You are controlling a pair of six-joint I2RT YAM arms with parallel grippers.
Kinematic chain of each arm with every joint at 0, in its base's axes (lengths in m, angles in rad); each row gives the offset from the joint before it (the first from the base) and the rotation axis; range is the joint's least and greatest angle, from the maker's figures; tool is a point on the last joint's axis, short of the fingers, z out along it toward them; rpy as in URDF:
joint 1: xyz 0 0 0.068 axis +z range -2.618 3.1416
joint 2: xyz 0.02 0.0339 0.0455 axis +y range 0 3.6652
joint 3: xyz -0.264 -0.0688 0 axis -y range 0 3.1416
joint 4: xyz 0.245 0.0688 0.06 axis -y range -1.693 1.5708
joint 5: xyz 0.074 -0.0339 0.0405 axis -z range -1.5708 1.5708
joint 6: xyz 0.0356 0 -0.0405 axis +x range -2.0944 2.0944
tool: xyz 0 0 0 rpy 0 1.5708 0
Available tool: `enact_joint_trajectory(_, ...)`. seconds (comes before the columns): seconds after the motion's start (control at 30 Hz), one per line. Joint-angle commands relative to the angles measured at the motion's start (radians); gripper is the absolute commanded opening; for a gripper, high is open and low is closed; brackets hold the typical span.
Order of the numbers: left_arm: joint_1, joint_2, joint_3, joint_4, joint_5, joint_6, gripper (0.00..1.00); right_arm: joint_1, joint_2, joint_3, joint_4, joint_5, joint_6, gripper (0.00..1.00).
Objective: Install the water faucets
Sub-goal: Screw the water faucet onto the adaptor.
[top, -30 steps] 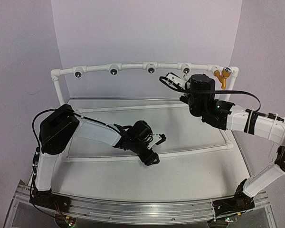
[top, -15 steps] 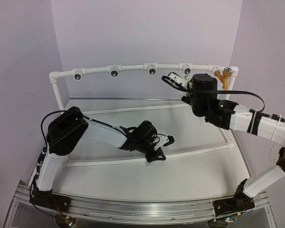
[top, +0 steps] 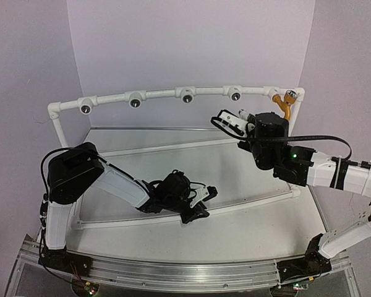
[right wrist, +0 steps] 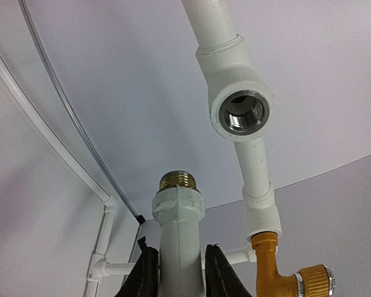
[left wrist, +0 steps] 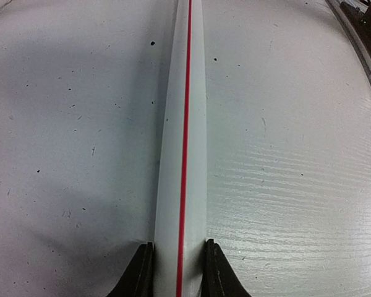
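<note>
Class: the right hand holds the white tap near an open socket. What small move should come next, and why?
Probably ease the right hand up and rightward in its wrist view, so the brass thread of the white tap lines up with the empty socket. The thread sits lower-left of it, apart, and the left hand is shut on the frame's front rail.

Both arms on my screen share one build: the left arm (top: 117, 184) and the right arm (top: 349, 178) are white shell links joined by rounded black motor housings. A black cable (top: 315, 137) loops over the right one, which also carries dark bands around its forearm and a small green light (top: 292, 156). Each stands on a black base plate (top: 65, 258). On my wrist feeds, the left fingers (left wrist: 139, 272) and right fingers (right wrist: 146, 272) are matte black with narrow, pointed tips.
</note>
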Motion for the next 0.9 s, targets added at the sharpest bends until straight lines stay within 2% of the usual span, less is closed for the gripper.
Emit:
enact_joint_trajectory(0.0,0.015,0.061,-0.096,-0.208,-0.131,-0.104,0.00,0.018,-0.012,0.020,0.171,0.038,-0.082,0.00)
enact_joint_trajectory(0.43,0.016,0.133,-0.085,-0.180,-0.159,-0.127,0.00,0.010,0.074,0.018,0.470,0.037,-0.297,0.00)
enact_joint_trajectory(0.87,0.014,0.144,-0.079,-0.182,-0.160,-0.127,0.00,0.006,0.110,0.059,0.504,0.025,-0.326,0.00)
